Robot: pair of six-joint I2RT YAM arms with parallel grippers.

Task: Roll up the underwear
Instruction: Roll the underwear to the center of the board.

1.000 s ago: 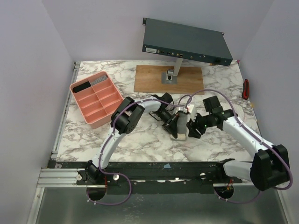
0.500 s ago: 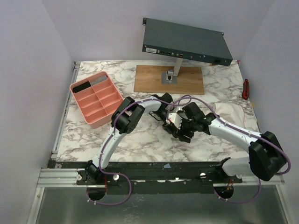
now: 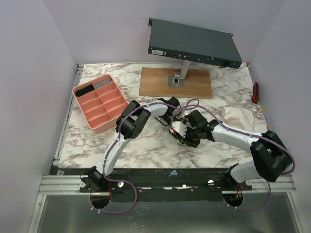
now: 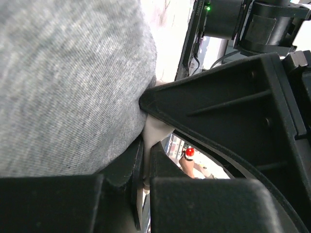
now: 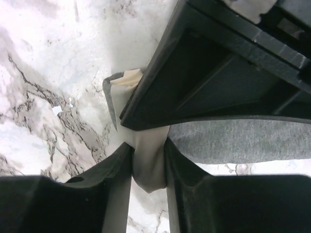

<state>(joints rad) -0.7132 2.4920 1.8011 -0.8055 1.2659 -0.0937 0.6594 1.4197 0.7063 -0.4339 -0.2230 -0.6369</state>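
Observation:
The underwear (image 4: 68, 87) is grey knit with a beige waistband (image 5: 148, 165). It lies bunched at the table's middle, almost hidden under both grippers in the top view. My left gripper (image 4: 146, 145) is shut on a thin fold of the beige band, with the grey cloth bulging to its left. My right gripper (image 5: 148, 150) comes from the opposite side, its jaws closing on a thicker bunch of the same band just below the left gripper's finger (image 5: 209, 82). From above, the left gripper (image 3: 176, 127) and the right gripper (image 3: 186, 136) touch tip to tip.
A pink compartment tray (image 3: 99, 102) stands at the left. At the back, a wooden board (image 3: 194, 83) carries a stand with a dark flat device (image 3: 194, 43). A beige cloth (image 3: 237, 115) lies at the right, and a red-handled tool (image 3: 255, 92) near the right edge.
My right arm has moved a little left and down beside the left gripper, and its jaws are closing on the beige band. The left arm has stayed put.

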